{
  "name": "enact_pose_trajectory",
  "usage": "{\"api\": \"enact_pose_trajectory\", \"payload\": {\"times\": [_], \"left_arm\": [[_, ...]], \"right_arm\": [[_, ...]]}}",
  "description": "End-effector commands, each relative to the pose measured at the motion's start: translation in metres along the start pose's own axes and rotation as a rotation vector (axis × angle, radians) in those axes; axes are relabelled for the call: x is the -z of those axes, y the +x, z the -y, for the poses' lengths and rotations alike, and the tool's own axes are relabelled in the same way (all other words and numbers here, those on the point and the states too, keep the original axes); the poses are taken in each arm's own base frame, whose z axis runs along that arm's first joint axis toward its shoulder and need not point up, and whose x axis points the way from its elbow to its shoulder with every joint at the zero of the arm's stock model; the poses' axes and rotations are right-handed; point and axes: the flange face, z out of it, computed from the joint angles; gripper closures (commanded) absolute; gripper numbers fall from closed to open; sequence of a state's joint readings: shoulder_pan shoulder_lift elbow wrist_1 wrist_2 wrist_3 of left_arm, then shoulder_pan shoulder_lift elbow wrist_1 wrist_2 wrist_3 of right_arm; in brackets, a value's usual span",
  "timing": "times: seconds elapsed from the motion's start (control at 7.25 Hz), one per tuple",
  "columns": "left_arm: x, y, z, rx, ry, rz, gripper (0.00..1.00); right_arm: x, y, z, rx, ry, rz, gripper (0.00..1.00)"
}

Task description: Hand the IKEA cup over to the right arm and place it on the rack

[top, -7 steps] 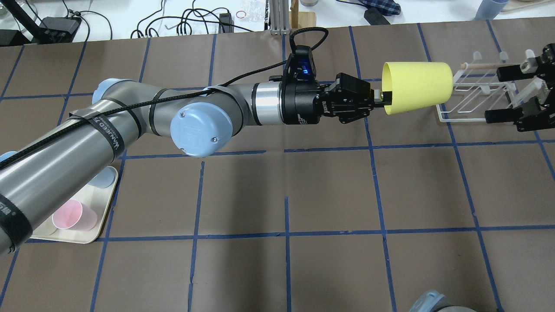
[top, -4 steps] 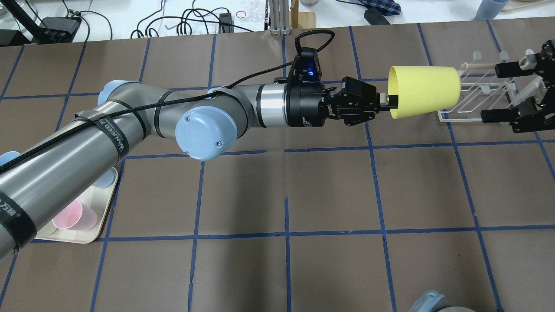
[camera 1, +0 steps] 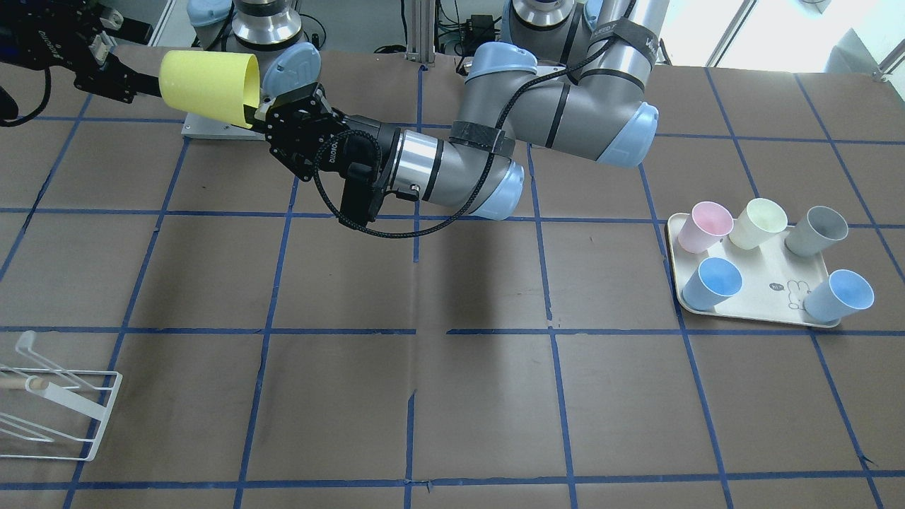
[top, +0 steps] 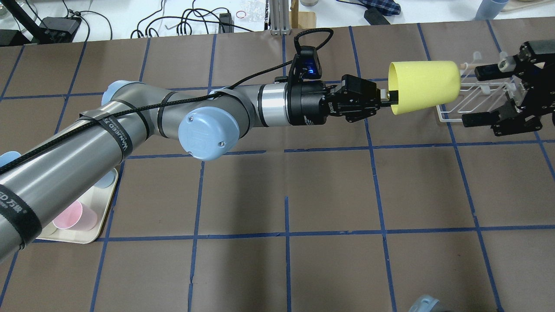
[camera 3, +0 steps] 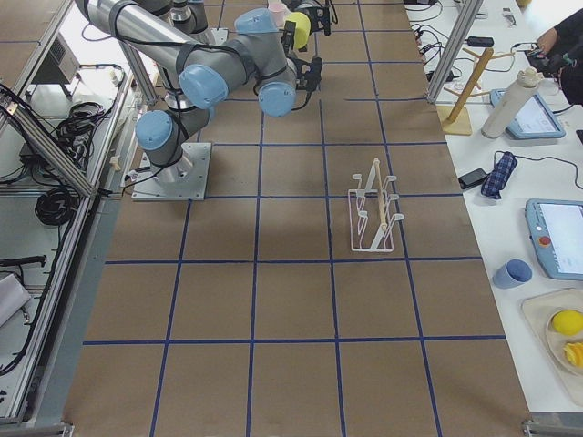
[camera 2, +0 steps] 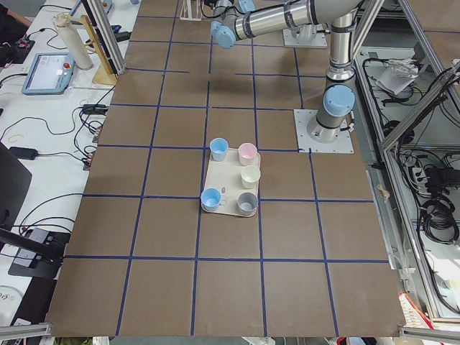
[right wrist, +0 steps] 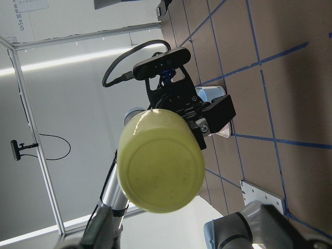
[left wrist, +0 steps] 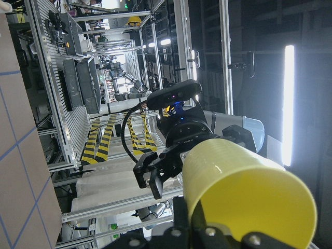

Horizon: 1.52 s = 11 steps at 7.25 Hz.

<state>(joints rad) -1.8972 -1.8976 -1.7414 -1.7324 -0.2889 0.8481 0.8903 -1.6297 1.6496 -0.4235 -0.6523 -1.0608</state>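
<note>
We logged the IKEA cup (top: 422, 86) as plain bright yellow. The left gripper (top: 387, 97) and right gripper (top: 470, 95) were black. The left arm (top: 60, 173) and right arm (camera 3: 137, 25) were silver-grey with light-blue caps. The counter (camera 1: 452, 396) was brown, gridded in blue tape. The rack (camera 3: 373, 208) was white wire. The tray (camera 1: 769, 274) was cream and bore a pink cup (camera 1: 709, 225), a pale cream cup (camera 1: 760, 221), a grey cup (camera 1: 819, 230) and blue cups (camera 1: 714, 281).

The overhead camera sits behind the robot, looking forward and down on the brown paper-covered bench (top: 329, 195). The front-facing camera looks steeply down from across it, so the sides are mirrored. Both take in the bright yellow tapered plastic cup (top: 422, 86) and the cream rectangular tray (camera 1: 771, 276). Two distant, high cameras look along the bench from its ends: the left has the tray mid-frame, the right the white wire rack (camera 3: 373, 208). The wrist cameras face each other at close range, the left along the cup's side, the right onto its round base.
</note>
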Motion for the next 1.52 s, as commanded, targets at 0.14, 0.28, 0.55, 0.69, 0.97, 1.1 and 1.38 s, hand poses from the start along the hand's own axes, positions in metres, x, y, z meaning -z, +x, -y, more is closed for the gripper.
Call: {"api": "enact_pose_trajectory", "payload": {"times": [0.14,0.28,0.55,0.69,0.97,1.1,1.38], "left_arm": [[0.0,-0.005,0.001,-0.005,0.0,-0.002,1.0],[0.0,-0.005,0.001,-0.005,0.0,-0.002,1.0],[-0.001,-0.006,0.001,-0.004,0.0,-0.003,1.0],[-0.001,-0.006,0.001,-0.004,-0.001,-0.002,1.0],[-0.001,-0.006,0.002,-0.005,-0.001,-0.002,1.0],[-0.002,-0.005,0.003,-0.006,0.0,-0.003,1.0],[-0.002,-0.003,0.005,-0.012,-0.001,-0.005,1.0]], "right_arm": [[-0.026,-0.009,0.009,0.013,0.004,0.023,0.0],[-0.025,-0.006,0.013,0.017,0.003,0.024,0.0],[-0.024,-0.004,0.016,0.015,0.005,0.026,0.0],[-0.023,-0.003,0.019,0.02,0.014,0.019,0.0],[-0.023,-0.004,0.02,0.013,0.03,0.032,0.0],[-0.023,-0.004,0.02,0.013,0.031,0.032,0.07],[-0.023,-0.003,0.021,0.015,0.031,0.033,0.22]]}}
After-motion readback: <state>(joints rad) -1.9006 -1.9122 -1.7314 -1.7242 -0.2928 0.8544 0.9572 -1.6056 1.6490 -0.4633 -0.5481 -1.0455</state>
